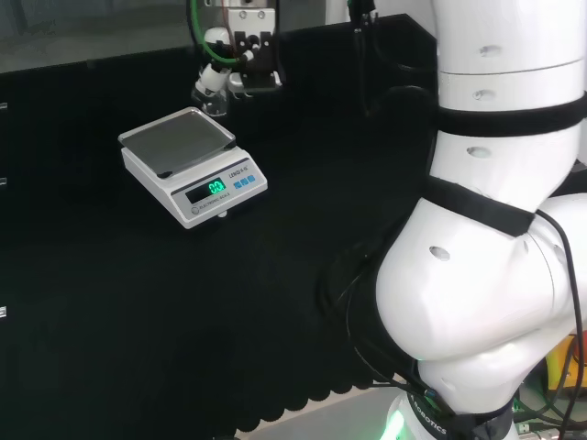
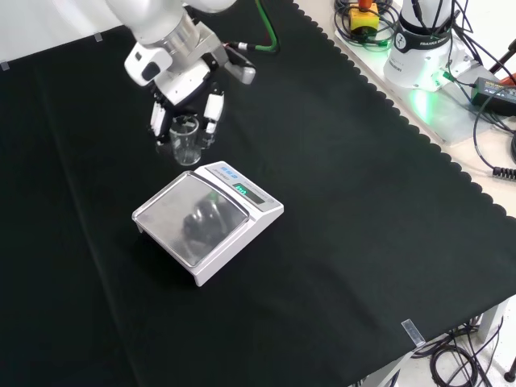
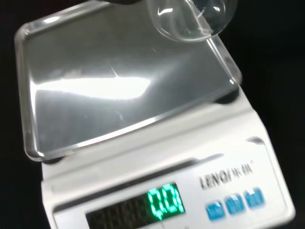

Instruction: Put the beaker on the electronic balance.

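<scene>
A white electronic balance (image 2: 242, 211) with a grey steel pan (image 2: 193, 222) stands on the black cloth, its green display lit. In the front view the black and white hand (image 2: 181, 97) hangs just beyond the balance's far corner. Its fingers (image 2: 213, 113) are curled on either side of a small clear glass beaker (image 2: 185, 141), held upright off the cloth. In the wrist view the beaker's round base (image 3: 190, 19) overlaps one corner of the pan (image 3: 119, 86), above the display (image 3: 164, 202). In the head view the hand (image 1: 240, 64) is behind the balance (image 1: 193, 165).
The arm's big white links (image 1: 486, 229) stand at the right of the head view. In the front view, the arm's base (image 2: 419, 48), cables and a yellow box with a red button (image 2: 363, 16) lie past the cloth's scalloped edge (image 2: 419, 121) at the top right.
</scene>
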Motion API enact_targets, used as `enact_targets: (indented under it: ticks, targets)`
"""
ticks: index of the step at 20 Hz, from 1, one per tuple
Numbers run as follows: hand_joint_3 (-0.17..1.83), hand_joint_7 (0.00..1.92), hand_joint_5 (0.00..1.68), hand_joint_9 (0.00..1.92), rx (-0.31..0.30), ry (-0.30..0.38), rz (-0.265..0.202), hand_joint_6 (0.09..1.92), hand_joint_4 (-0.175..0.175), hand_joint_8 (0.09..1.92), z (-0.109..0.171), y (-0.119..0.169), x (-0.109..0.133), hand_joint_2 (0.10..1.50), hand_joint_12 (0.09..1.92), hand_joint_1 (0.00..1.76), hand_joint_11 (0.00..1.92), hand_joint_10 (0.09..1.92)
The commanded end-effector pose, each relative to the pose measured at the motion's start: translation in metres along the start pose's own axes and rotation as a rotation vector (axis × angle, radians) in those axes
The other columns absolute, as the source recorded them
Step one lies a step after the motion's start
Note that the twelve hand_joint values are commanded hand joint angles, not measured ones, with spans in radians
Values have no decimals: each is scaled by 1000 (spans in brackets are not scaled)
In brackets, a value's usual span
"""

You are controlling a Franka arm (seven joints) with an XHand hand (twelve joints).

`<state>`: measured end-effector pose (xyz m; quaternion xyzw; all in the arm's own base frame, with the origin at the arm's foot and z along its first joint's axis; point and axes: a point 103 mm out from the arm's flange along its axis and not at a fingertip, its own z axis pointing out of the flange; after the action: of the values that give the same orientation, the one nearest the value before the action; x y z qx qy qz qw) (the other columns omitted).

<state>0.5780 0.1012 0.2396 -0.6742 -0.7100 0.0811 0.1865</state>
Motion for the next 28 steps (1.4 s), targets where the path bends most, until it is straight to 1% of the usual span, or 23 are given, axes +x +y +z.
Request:
enact_targets:
  ticks: [1,4,8,17,22,24,25,28]
  targets:
    - [-175,1027,753,1457,55,-17,-122,631,-175,790,11,44,41,1066,863,1088,1442,603]
    - [-175,1023,748,1454,77,-17,-156,630,-175,792,18,57,53,1066,867,1085,1433,600]
    - [-175,1015,742,1451,102,1,-181,630,-175,794,32,68,62,1067,870,1082,1424,596]
    - [-175,999,735,1436,169,12,-195,632,-175,804,60,71,65,1067,892,1073,1386,590]
    - [-175,984,734,1410,191,6,-197,634,-175,810,67,72,65,1066,914,1068,1337,591]
    - [-175,948,731,1363,202,-1,-199,632,-175,823,69,73,64,1065,944,1062,1291,603]
    - [-175,899,722,1321,201,-3,-198,630,-175,834,68,72,64,1064,966,1057,1255,614]
    - [-175,694,623,1104,183,-14,-199,600,-175,852,62,68,64,1054,1070,1023,1077,664]
